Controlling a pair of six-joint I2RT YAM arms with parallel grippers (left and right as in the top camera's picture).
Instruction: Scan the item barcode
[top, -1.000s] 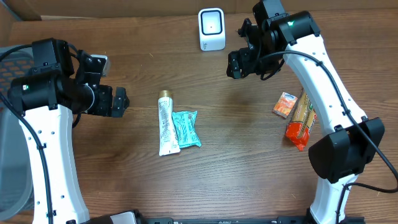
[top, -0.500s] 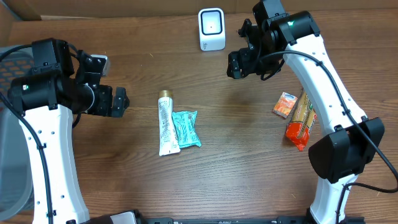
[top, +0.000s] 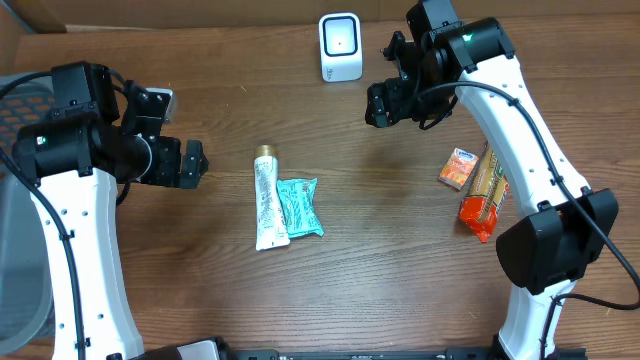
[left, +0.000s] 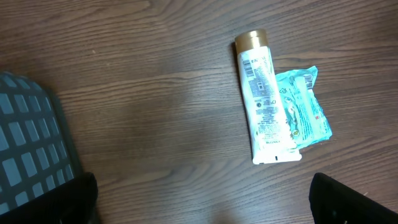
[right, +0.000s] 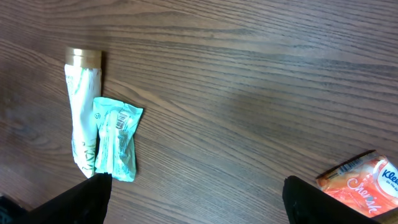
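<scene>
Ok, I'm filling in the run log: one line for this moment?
left gripper: open, empty | right gripper: open, empty | tube, teal packet: on table, untouched | scanner: far edge

The orange packet (right: 364, 183) is cut off, perhaps tissues.

We see a gold-capped white tube (top: 268, 205) lying flat on the desk (top: 400, 260), teal packet (top: 299, 206) touching its side, white scanner (top: 340, 46) upright beyond.
</scene>
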